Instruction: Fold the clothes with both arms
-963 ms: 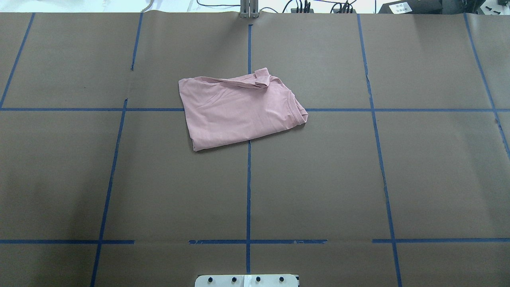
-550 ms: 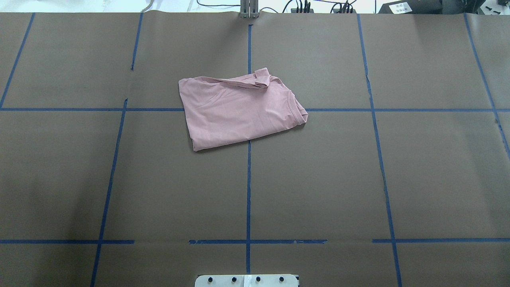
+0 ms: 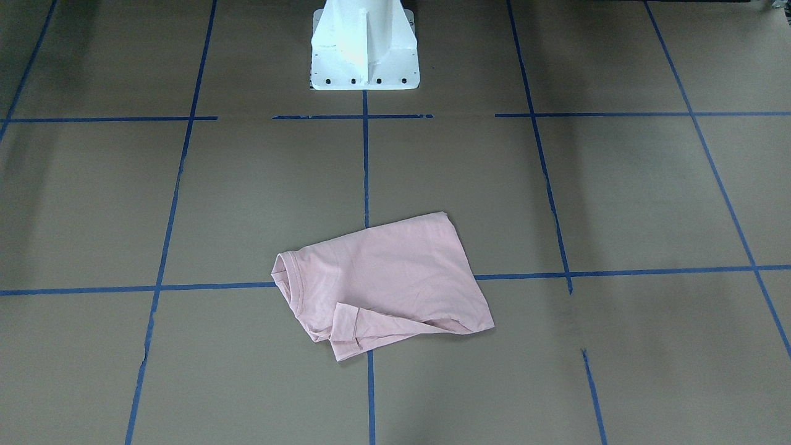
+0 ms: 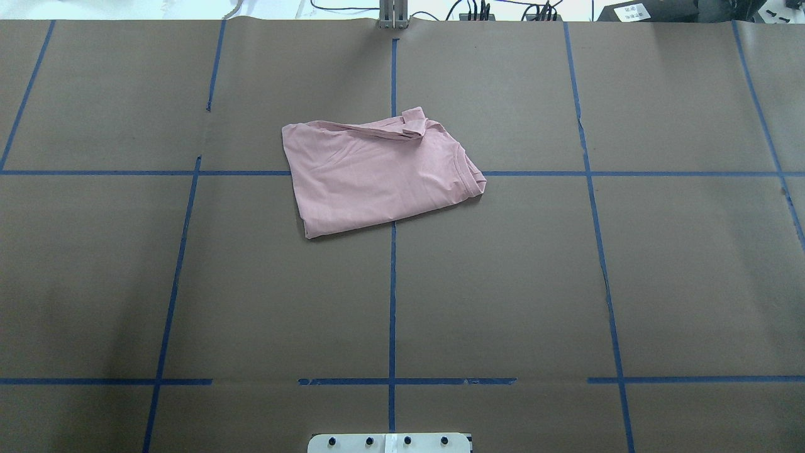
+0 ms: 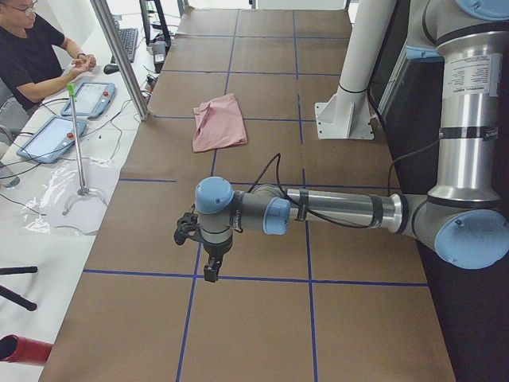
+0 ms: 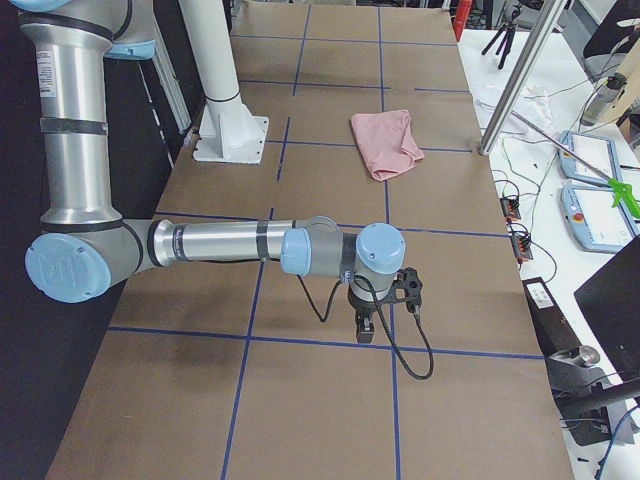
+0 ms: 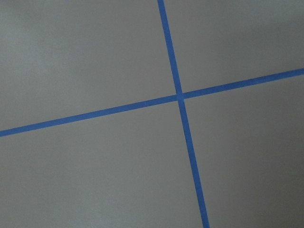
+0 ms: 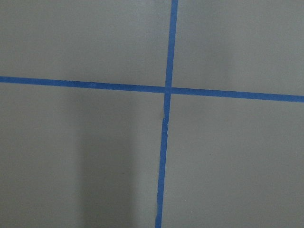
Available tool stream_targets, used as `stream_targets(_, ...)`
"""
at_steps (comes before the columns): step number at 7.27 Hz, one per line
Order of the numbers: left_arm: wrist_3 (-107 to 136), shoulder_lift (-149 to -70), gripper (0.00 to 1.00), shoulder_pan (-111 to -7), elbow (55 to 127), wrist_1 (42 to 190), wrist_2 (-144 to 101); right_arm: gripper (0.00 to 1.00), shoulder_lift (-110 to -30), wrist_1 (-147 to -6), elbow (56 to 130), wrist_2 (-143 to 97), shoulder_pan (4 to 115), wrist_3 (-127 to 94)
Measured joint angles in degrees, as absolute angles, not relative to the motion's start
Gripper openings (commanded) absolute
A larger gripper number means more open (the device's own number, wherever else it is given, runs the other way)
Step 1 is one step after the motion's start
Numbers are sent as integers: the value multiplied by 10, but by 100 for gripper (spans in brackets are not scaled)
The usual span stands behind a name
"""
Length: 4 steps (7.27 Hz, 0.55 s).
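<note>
The pale pink T-shirt [image 4: 377,170] lies folded into a rough rectangle near the table's middle, ribbed neck toward the right of the overhead view and one sleeve doubled over its far edge. It also shows in the front-facing view [image 3: 383,278] and small in both side views [image 5: 219,121] [image 6: 385,140]. Neither arm touches it. My left arm reaches out low over the table's left end, its gripper [image 5: 208,270] pointing down. My right arm does the same at the right end, gripper [image 6: 365,330] pointing down. Both grippers show only in the side views, so I cannot tell whether they are open or shut. The wrist views show only brown paper and blue tape.
Brown paper with a blue tape grid [image 4: 392,283] covers the table. The white pedestal [image 3: 364,43] stands at the robot's side. A person [image 5: 32,56] sits beyond the far edge, with tablets [image 5: 95,97], cables and a metal pole [image 5: 119,56].
</note>
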<state>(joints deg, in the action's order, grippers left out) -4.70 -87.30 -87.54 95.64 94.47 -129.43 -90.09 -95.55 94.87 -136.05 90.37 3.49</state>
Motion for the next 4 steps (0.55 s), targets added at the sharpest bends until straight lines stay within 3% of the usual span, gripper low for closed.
stream_targets(4, -47, -872, 100, -875, 957, 945, -1295, 100, -903, -942, 948, -1364, 898, 15)
